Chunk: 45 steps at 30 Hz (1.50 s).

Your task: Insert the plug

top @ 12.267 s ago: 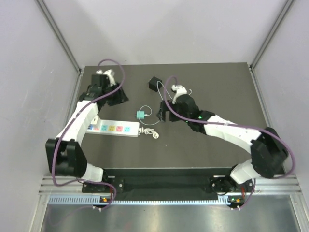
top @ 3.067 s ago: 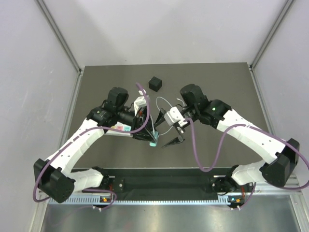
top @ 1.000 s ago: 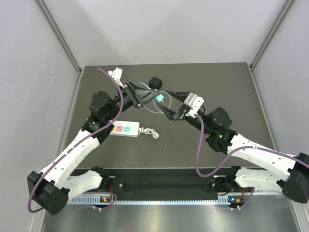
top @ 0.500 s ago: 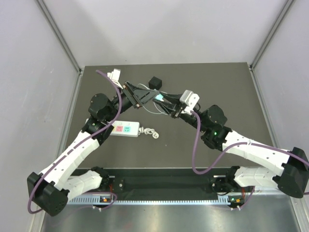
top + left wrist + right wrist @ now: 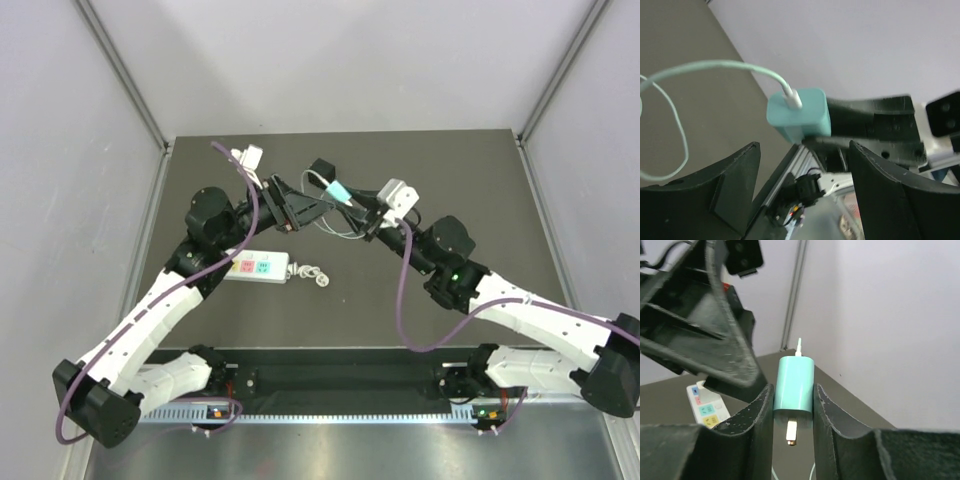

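Observation:
The plug [image 5: 794, 382] is a small teal adapter with a metal prong [image 5: 791, 432] pointing back at the camera and a thin pale wire [image 5: 335, 225] trailing to the table. My right gripper [image 5: 793, 388] is shut on its two sides and holds it in the air above the far middle of the table [image 5: 338, 190]. In the left wrist view the plug [image 5: 800, 117] hangs just beyond my left gripper [image 5: 804, 147], whose fingers stand wide apart and touch nothing. The wire [image 5: 670, 100] loops away to the left there.
A white power strip [image 5: 255, 267] with coloured sockets lies left of centre, partly under the left arm, with a short coiled white cord [image 5: 310, 273] at its right end. A small black cube [image 5: 320, 168] sits at the far middle. Grey walls enclose the table.
My left gripper has opened and let go of the plug. The right gripper has closed on it and now carries it alone, a little farther back.

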Motion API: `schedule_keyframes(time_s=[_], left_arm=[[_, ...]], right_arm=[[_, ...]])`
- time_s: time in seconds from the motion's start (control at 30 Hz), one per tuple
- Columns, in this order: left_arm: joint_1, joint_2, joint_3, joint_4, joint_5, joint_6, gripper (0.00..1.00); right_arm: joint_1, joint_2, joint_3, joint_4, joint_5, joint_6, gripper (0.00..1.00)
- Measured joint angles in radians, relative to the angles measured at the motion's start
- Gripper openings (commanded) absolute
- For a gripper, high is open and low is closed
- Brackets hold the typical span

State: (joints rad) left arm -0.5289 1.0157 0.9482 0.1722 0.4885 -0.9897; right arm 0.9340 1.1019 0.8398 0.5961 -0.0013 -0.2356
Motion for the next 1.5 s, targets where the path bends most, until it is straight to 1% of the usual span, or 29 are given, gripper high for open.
schedule_keyframes(time_s=[0.07,0.17,0.23,0.3,0.4,0.47,0.53,0.57,0.63,0.73,0.83,0.9,1.03,1.1,1.17,1.27,1.4,1.5], left_arm=[[0.0,0.001,0.02,-0.046,0.026,0.044,0.74],[0.0,0.001,0.048,-0.105,0.056,0.12,0.73],[0.0,0.005,0.081,-0.172,0.072,0.187,0.73],[0.0,0.019,0.133,-0.253,0.068,0.265,0.73],[-0.001,0.068,0.255,-0.373,0.031,0.404,0.73],[-0.001,0.107,0.333,-0.423,0.007,0.486,0.73],[-0.001,0.144,0.389,-0.447,-0.001,0.544,0.73],[-0.001,0.164,0.414,-0.459,-0.002,0.573,0.73],[-0.001,0.206,0.455,-0.488,0.005,0.622,0.72],[-0.001,0.269,0.504,-0.522,0.025,0.693,0.72],[0.0,0.31,0.513,-0.539,0.109,0.742,0.71],[0.0,0.331,0.51,-0.537,0.189,0.753,0.7],[0.0,0.337,0.44,-0.487,0.338,0.748,0.69],[0.0,0.337,0.402,-0.478,0.379,0.75,0.71],[0.0,0.337,0.378,-0.483,0.406,0.766,0.72],[0.0,0.337,0.385,-0.499,0.44,0.815,0.74],[0.0,0.368,0.461,-0.513,0.502,0.853,0.73],[0.0,0.414,0.505,-0.473,0.543,0.846,0.72]], right_arm=[[-0.034,-0.017,0.0,-0.039,0.002,0.016,0.0],[-0.125,-0.025,0.024,-0.13,-0.003,0.055,0.0],[-0.23,-0.013,0.076,-0.229,-0.01,0.095,0.0],[-0.357,0.018,0.171,-0.355,-0.002,0.139,0.0],[-0.557,0.101,0.384,-0.577,0.034,0.233,0.0],[-0.697,0.166,0.538,-0.728,0.038,0.302,0.0],[-0.805,0.198,0.626,-0.835,0.045,0.348,0.0],[-0.833,0.196,0.636,-0.873,0.045,0.36,0.0],[-0.85,0.178,0.636,-0.962,0.017,0.377,0.0],[-0.84,0.145,0.612,-1.067,-0.09,0.399,0.0],[-0.838,0.056,0.478,-1.083,-0.22,0.431,0.0],[-0.837,-0.024,0.352,-1.08,-0.33,0.456,0.0],[-0.836,-0.17,0.131,-0.993,-0.557,0.516,0.0],[-0.835,-0.218,0.062,-0.931,-0.65,0.556,0.0],[-0.835,-0.246,0.021,-0.859,-0.734,0.591,0.0],[-0.831,-0.256,-0.003,-0.784,-0.818,0.628,0.0],[-0.813,-0.27,-0.046,-0.665,-0.89,0.685,0.0],[-0.801,-0.291,-0.098,-0.557,-0.914,0.737,0.0]])
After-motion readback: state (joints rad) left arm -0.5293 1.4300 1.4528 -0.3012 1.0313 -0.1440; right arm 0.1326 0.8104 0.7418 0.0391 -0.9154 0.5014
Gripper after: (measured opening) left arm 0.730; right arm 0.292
